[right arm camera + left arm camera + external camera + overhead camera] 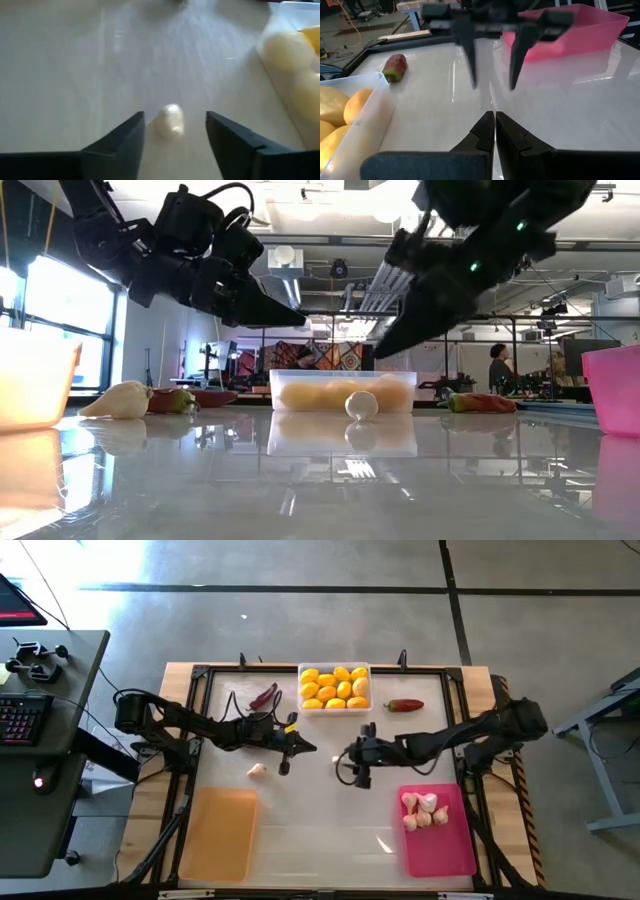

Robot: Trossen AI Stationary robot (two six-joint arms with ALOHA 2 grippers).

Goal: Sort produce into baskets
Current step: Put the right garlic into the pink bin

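Observation:
A clear tray (335, 688) of yellow-orange fruits stands at the table's far middle. The orange tray (220, 830) is near left. The pink tray (460, 840) at near right holds several garlic bulbs (423, 810). One garlic bulb (169, 121) lies on the table mid-table, also seen in the low view (361, 405). My right gripper (347, 762) is open just above it, its fingers (125, 137) on either side without touching. My left gripper (300, 748) is shut and empty, hovering to the left of it. Another garlic bulb (258, 770) lies left of centre.
A dark red chili (263, 696) lies left of the clear tray and another (405, 705) right of it. The two grippers face each other closely over mid-table. A black frame rims the table; a desk with a keyboard (25, 720) stands to the left.

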